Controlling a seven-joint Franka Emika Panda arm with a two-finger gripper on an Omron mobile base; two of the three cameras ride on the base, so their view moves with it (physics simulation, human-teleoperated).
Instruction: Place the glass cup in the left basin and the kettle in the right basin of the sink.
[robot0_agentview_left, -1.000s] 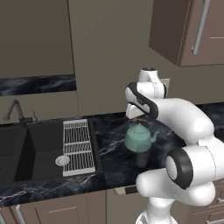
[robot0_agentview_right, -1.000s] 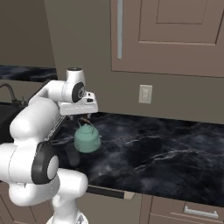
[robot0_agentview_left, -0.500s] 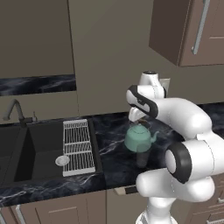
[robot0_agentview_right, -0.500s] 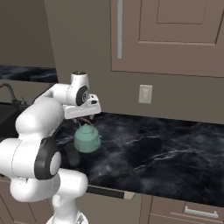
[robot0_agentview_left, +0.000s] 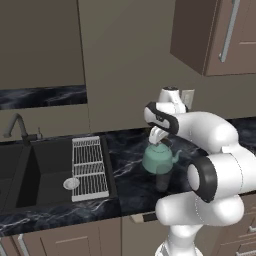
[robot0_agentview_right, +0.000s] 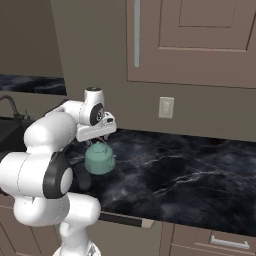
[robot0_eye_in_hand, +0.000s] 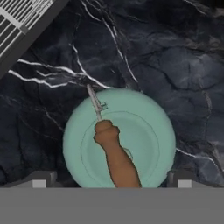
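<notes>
Overhead, arm bent forward, claw pointing straight down, jaws spread wide above the kettle handle, gripping nothing

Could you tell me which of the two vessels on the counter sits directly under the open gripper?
The squat mint-green kettle with the brown-orange handle sits directly under the gripper; the small smoky-grey glass cup stands nearer the counter's front edge.
</notes>
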